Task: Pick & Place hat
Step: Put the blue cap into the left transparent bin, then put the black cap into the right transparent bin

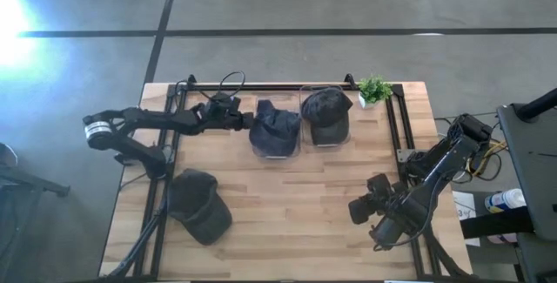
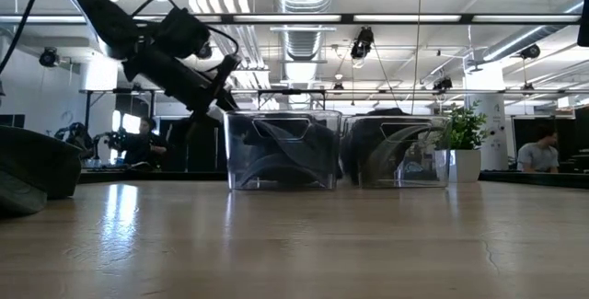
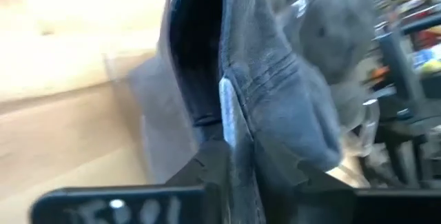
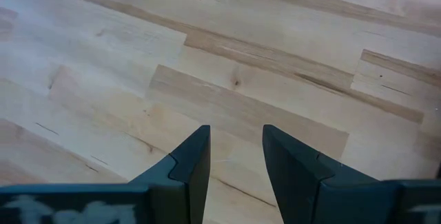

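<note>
A blue denim hat (image 1: 276, 128) lies in the left of two clear bins (image 2: 281, 152) at the table's far side. My left gripper (image 1: 246, 117) is at the bin's left rim, shut on the hat; it also shows in the low view (image 2: 217, 95). A dark grey hat (image 1: 326, 113) sits in the right bin (image 2: 398, 152). A third dark hat (image 1: 200, 206) rests on the table at the near left. My right gripper (image 1: 361, 209) hovers open and empty over bare wood at the near right (image 4: 234, 162). My left gripper pinches the denim hat's edge nearest the table's left side (image 3: 251, 151) between its two fingers (image 3: 207, 172). The fingers come from the table's left, slanting down. The rest of the hat stretches away from the fingers into the clear bin; one layer or several, I cannot tell.
A small potted plant (image 1: 374, 89) stands at the far right corner. A black frame rail (image 1: 287, 84) runs along the table's far edge and down both sides. Bare wood lies in the table's middle and near part (image 1: 296, 213).
</note>
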Controlling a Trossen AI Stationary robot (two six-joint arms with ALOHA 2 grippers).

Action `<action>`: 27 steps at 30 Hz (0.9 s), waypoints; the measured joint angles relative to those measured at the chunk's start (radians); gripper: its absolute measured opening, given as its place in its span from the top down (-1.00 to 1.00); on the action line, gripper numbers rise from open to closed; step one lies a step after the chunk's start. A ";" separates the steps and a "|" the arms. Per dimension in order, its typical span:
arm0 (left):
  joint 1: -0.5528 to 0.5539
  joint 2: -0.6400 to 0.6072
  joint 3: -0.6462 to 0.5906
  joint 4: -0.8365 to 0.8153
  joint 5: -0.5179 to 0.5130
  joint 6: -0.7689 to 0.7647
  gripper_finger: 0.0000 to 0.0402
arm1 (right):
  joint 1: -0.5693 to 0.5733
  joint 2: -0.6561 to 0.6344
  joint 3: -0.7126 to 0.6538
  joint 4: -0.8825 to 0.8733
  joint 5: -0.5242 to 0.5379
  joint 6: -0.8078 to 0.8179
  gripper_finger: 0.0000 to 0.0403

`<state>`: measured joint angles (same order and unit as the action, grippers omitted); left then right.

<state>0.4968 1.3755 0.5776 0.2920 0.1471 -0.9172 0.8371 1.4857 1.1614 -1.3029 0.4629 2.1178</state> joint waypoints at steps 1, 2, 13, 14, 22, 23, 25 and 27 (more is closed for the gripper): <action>-0.006 -0.007 0.011 -0.046 -0.005 0.008 0.67 | 0.000 0.000 0.000 0.000 0.000 0.000 0.36; -0.012 -0.017 0.022 -0.094 -0.005 0.013 0.61 | 0.000 0.000 0.000 0.000 0.000 -0.002 0.36; -0.099 -0.090 0.216 -0.631 -0.144 0.157 0.22 | 0.000 0.000 0.001 0.001 0.002 -0.057 0.36; -0.106 -0.092 0.234 -0.673 -0.155 0.166 0.21 | 0.000 0.000 0.001 0.001 0.003 -0.060 0.36; -0.196 -0.187 0.278 -0.829 -0.162 0.152 0.21 | 0.000 0.000 0.001 0.012 0.007 -0.107 0.36; -0.227 -0.207 0.278 -0.836 -0.163 0.131 0.21 | 0.000 0.000 0.001 0.018 0.007 -0.112 0.36; -0.307 -0.241 0.278 -0.852 -0.169 0.096 0.21 | 0.000 0.000 0.001 0.044 0.007 -0.143 0.36; -0.408 -0.269 0.278 -0.890 -0.210 0.028 0.21 | 0.000 0.000 0.001 0.071 0.007 -0.172 0.36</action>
<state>0.0887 1.1067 0.8555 -0.5980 -0.0624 -0.8889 0.8369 1.4857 1.1625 -1.2315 0.4702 1.9458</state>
